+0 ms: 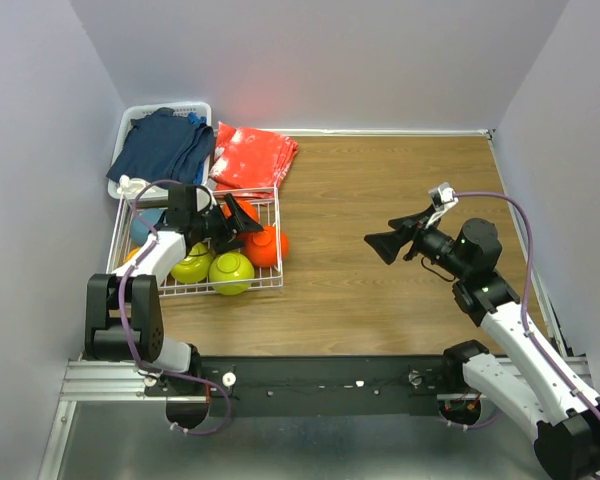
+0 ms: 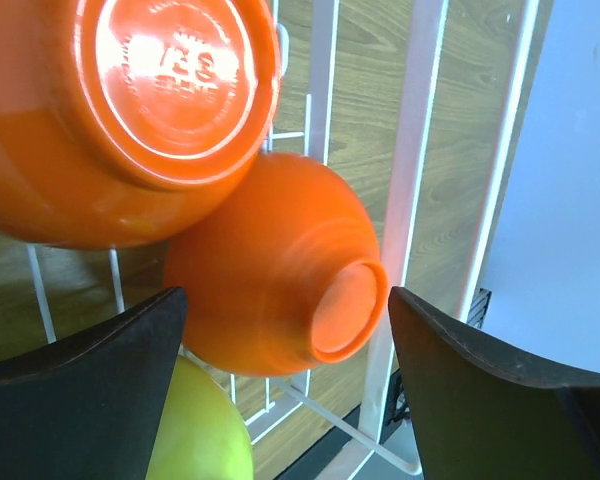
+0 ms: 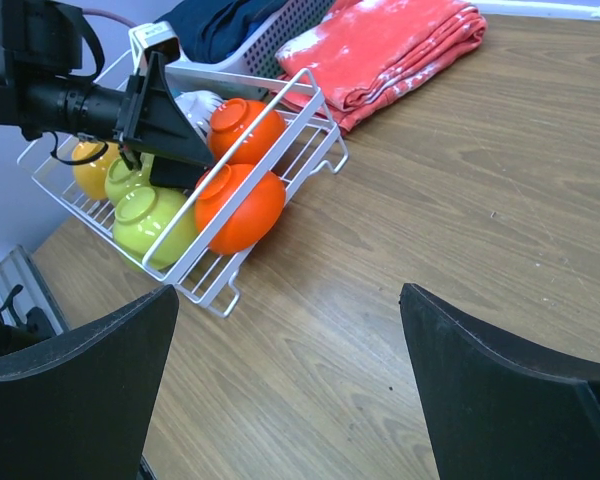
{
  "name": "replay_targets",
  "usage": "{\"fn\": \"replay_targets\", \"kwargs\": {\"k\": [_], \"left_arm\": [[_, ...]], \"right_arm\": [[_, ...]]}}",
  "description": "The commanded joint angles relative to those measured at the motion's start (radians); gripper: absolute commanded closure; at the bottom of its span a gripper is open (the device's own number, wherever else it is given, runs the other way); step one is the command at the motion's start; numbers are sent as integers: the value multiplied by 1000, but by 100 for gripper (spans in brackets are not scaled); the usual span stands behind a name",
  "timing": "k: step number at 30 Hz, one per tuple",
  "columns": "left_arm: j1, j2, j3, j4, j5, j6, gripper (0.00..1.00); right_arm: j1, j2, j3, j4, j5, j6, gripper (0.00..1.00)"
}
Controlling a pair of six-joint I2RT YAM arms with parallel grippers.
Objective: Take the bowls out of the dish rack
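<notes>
The white wire grid dish rack [image 2: 417, 150] stands on the left of the brown wooden table [image 1: 380, 180], with the bowls lying in it. The left gripper [image 1: 246, 224] is held at the rack's right side. Its jaws are spread on either side of a glossy red-orange round bowl [image 2: 270, 260], which lies tipped on its side against the wire wall. The pads seem just short of contact, though this cannot be settled from so close a view. The right gripper [image 3: 288, 300] hangs over bare wood well apart from the rack, jaws wide and nothing between them.

The step in hand is judged to be the grasp of that bowl. It would be done well if the fingers [image 2: 90, 380] were closed squarely across the widest part of the rounded body, not near the narrow foot ring, since a glossy curved wall is likely to slip out of a slanted pinch. The bowl should be lifted clear of the wire wall before any sideways travel. The second red-orange bowl [image 2: 130, 120] leaning on it and the lime green bowl [image 2: 195, 435] beside it may be expected to shift once support is removed.

Raised lettering is seen on the base of the second red-orange bowl, but it is washed out by glare and cannot be read. No other brand or label is made out
</notes>
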Motion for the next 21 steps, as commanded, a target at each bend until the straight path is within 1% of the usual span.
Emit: {"fn": "replay_targets", "kwargs": {"k": [1,3,8,17,21], "left_arm": [[-10,-45,12,-71,-23,47,10],[-12,-36,12,-103,-47,61,9],[-12,-6,6,-117,-70,83,6],[-36,62,32,-113,-17,90,4],[-41,74,38,-108,-15,89,4]], "right_arm": [[7,-1,-20,36,23,-2,0],[8,-1,-23,38,21,1,0],[8,-2,-24,36,23,-2,0],[10,-1,-29,38,31,-3,0],[10,1,-29,36,32,-2,0]]}}
